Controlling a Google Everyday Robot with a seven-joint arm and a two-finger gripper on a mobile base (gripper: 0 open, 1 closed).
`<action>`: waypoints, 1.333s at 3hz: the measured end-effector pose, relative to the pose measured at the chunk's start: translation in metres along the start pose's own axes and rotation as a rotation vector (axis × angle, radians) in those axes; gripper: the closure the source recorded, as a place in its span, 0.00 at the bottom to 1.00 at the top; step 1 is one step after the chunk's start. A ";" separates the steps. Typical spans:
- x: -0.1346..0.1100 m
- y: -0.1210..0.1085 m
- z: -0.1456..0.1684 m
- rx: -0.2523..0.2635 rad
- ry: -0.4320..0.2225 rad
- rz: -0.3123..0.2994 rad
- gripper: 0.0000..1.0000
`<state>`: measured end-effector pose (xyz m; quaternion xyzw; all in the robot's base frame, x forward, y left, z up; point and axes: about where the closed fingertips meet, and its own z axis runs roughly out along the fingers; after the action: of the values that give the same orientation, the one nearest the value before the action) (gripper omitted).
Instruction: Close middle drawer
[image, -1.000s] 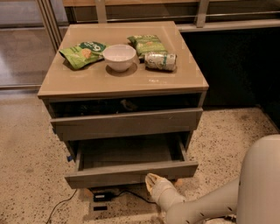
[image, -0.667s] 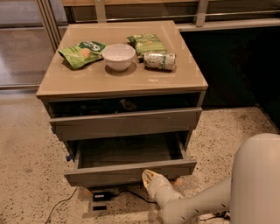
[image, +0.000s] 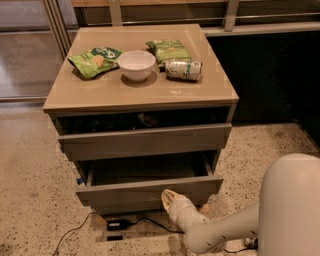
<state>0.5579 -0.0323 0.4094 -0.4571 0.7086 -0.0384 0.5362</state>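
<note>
The middle drawer (image: 125, 189) stands pulled out of the cabinet (image: 135, 95), its grey inside open to view below the top drawer (image: 145, 140), which is itself out a little. The gripper (image: 169, 198) sits low at the middle drawer's front, just right of its centre, tip at the face of the panel; whether it touches cannot be told. Its fingers (image: 166, 195) look drawn together, holding nothing. The white arm (image: 220, 232) reaches in from the lower right, lying low over the speckled floor (image: 30, 200), with the wrist angled up and left toward the drawer. On the cabinet top are a bowl (image: 136, 65), two green bags (image: 95, 61) and a can (image: 183, 70).
</note>
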 end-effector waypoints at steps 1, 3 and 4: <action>-0.005 -0.004 0.018 -0.043 -0.058 -0.018 1.00; -0.007 -0.005 0.025 -0.075 -0.086 -0.027 1.00; -0.007 -0.004 0.024 -0.078 -0.089 -0.028 1.00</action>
<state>0.5799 -0.0191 0.4065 -0.4887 0.6786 0.0022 0.5484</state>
